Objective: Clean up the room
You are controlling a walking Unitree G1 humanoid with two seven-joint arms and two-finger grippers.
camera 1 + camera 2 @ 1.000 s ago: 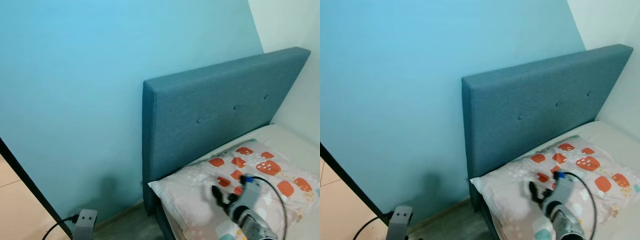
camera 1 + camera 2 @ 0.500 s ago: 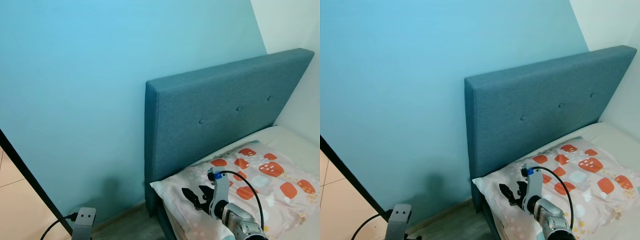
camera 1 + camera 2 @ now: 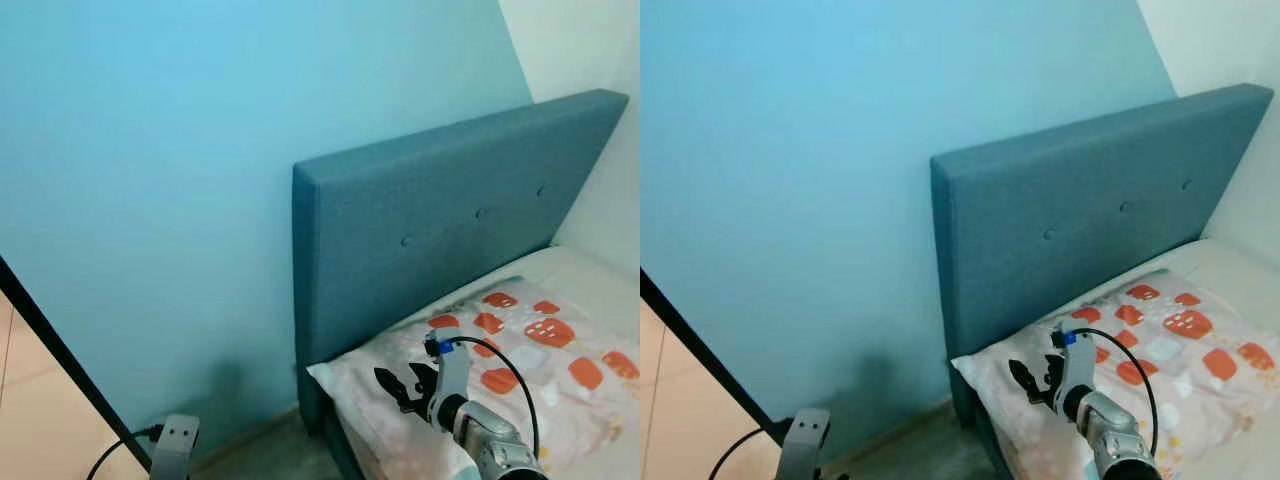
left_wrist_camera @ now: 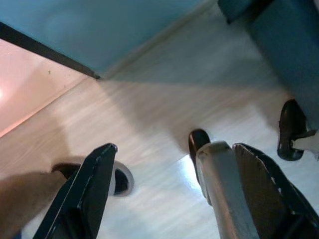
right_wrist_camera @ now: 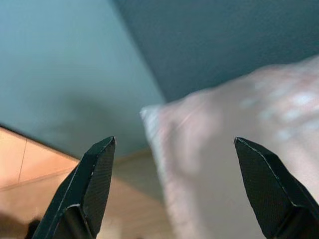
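Observation:
A pale pillow (image 3: 560, 345) with orange patches lies at the head of a bed, against a blue-grey padded headboard (image 3: 440, 220). My right gripper (image 3: 398, 380) hovers just above the pillow's left end, near its corner. It is open, with nothing between its fingers. In the right wrist view the pillow's corner (image 5: 199, 144) sits between the spread fingers (image 5: 94, 184). My left arm (image 3: 172, 445) hangs low by the wall. In the left wrist view my left gripper (image 4: 174, 147) is open over the wooden floor.
A light blue wall (image 3: 150, 200) stands left of the bed. A black strip (image 3: 60, 350) runs down it to the floor. The white mattress (image 3: 600, 285) continues to the right. My own silver leg (image 4: 224, 189) stands on the wooden floor (image 4: 164, 89).
My right gripper has moved left across the pillow toward its corner and turned sideways. The view has shifted slightly. The left arm has stayed low.

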